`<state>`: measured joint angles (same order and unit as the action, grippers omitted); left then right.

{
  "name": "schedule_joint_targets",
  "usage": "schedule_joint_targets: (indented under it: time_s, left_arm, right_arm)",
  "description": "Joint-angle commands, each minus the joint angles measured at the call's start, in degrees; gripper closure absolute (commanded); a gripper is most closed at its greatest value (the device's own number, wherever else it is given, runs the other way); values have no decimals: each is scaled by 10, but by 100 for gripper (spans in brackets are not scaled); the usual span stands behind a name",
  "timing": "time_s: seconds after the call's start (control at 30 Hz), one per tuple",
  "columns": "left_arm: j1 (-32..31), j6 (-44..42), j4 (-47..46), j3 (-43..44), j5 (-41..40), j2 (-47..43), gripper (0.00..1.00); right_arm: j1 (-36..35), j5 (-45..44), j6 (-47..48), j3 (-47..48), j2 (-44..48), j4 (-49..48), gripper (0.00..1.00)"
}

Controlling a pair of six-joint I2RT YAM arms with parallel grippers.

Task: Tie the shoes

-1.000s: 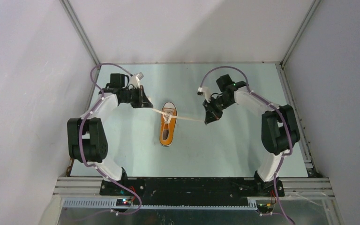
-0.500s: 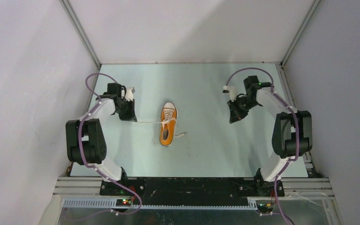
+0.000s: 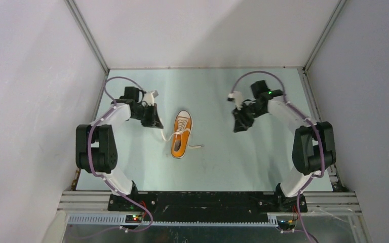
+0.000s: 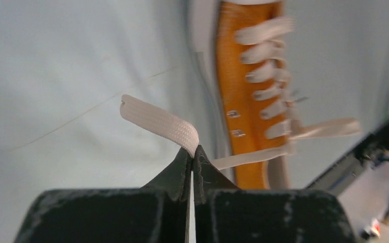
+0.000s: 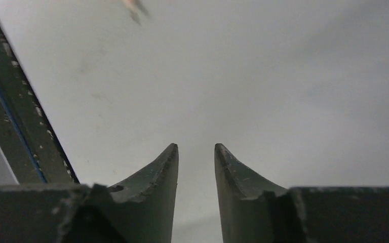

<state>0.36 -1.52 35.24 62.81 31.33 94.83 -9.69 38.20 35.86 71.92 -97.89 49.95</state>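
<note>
The orange shoe (image 3: 181,135) with a white toe cap lies mid-table, toe pointing away from the arm bases. My left gripper (image 3: 157,124) sits just left of it, shut on a white lace (image 3: 167,135) that sags back to the eyelets. In the left wrist view the flat lace (image 4: 158,121) is pinched at the tips of my left gripper (image 4: 192,150), with the shoe (image 4: 240,96) beyond. The other lace end (image 3: 196,147) lies loose on the table right of the shoe. My right gripper (image 3: 238,127) hovers well to the right, open and empty (image 5: 196,149).
The table (image 3: 223,162) is pale green, walled in by white panels and metal frame rails (image 3: 318,116). A dark rail (image 5: 15,111) runs along the left of the right wrist view. Both arm bases (image 3: 202,202) stand at the near edge.
The right gripper no longer holds the right lace, which fell beside the shoe; its jaws have parted and it swung right, then back a little. The left gripper moved toward the shoe, slackening its lace.
</note>
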Motion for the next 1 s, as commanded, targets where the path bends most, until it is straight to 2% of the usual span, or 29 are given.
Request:
schedule_joint_targets:
  time_s: [0.0, 0.13, 0.2, 0.37, 0.6, 0.77, 0.97]
  left_arm:
    - [-48, 31, -29, 34, 119, 30, 100]
    - [-55, 44, -26, 66, 117, 64, 100]
    - [-56, 54, -25, 71, 113, 73, 100]
    - [-67, 62, -35, 49, 143, 99, 100]
    - [-106, 95, -90, 31, 252, 140, 100]
    - [-140, 55, -44, 73, 234, 148, 100]
    - [-130, 21, 10, 92, 215, 128, 100]
  right_arm:
    - [-109, 73, -41, 14, 18, -151, 58]
    - [-162, 106, -142, 93, -82, -183, 50]
    - [-189, 117, -149, 113, -124, -186, 46]
    - [-240, 134, -134, 148, -162, -184, 37]
    - [-244, 164, -199, 168, -189, -205, 36]
    - [-225, 182, -177, 162, -188, -174, 36]
    - [-211, 195, -110, 163, -188, -120, 35]
